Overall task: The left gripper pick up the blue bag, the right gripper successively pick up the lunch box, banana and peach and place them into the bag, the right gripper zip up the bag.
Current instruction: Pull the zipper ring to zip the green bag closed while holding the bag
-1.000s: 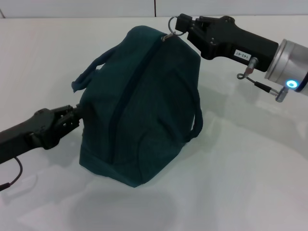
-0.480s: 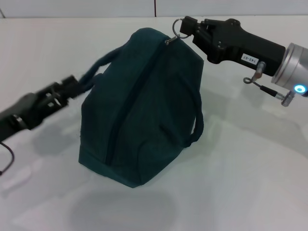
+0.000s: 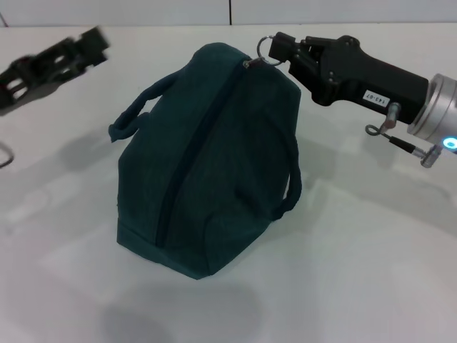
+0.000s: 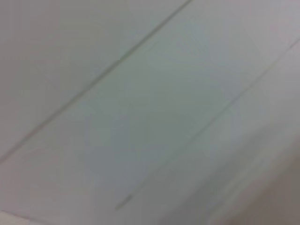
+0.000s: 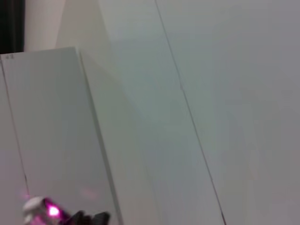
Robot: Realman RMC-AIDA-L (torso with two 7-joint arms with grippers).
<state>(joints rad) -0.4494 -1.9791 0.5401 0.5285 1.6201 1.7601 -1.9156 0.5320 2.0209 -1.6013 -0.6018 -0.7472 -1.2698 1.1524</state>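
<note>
The blue bag (image 3: 221,164) stands on the white table (image 3: 371,257) in the head view, its long zipper (image 3: 191,153) closed along the top. At the bag's far end my right gripper (image 3: 280,48) is shut on the metal ring pull (image 3: 265,46). Up at the far left, well clear of the bag, my left gripper (image 3: 94,39) hangs in the air, blurred. The near-left loop handle (image 3: 134,114) lies loose against the bag's side. The lunch box, banana and peach show in no view. Both wrist views show mostly pale panels.
The white table spreads around the bag on all sides. A thin cable (image 3: 391,132) hangs under the right wrist. The back wall (image 3: 228,11) runs along the table's far edge.
My left gripper has left the bag's left side and swung up and away to the far left. The left handle hangs much as before. The right gripper stays on the ring pull.
</note>
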